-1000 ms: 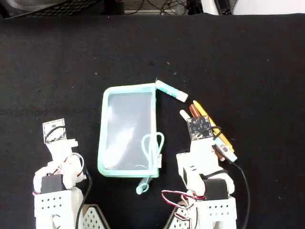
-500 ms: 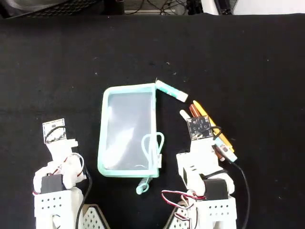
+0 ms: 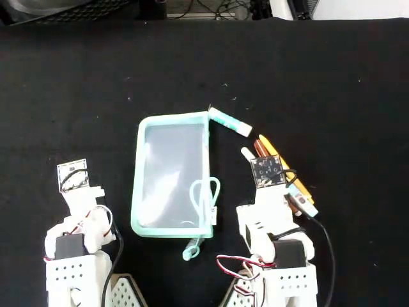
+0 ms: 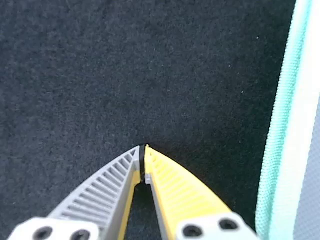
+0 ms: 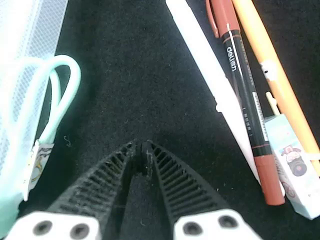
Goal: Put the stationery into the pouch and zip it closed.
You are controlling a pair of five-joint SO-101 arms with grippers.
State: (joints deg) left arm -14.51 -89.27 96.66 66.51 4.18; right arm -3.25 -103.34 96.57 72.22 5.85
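A clear pouch with a mint-green rim lies flat in the middle of the black table, its green loop and zip pull near the front corner. To its right lie a green-and-white stick, a white pen, a brown pen, a yellow pen and a small eraser. My right gripper is shut and empty, resting between the loop and the pens. My left gripper is shut and empty, left of the pouch rim.
The black cloth covers the whole table. Both arm bases stand at the front edge. Cables and equipment lie beyond the far edge.
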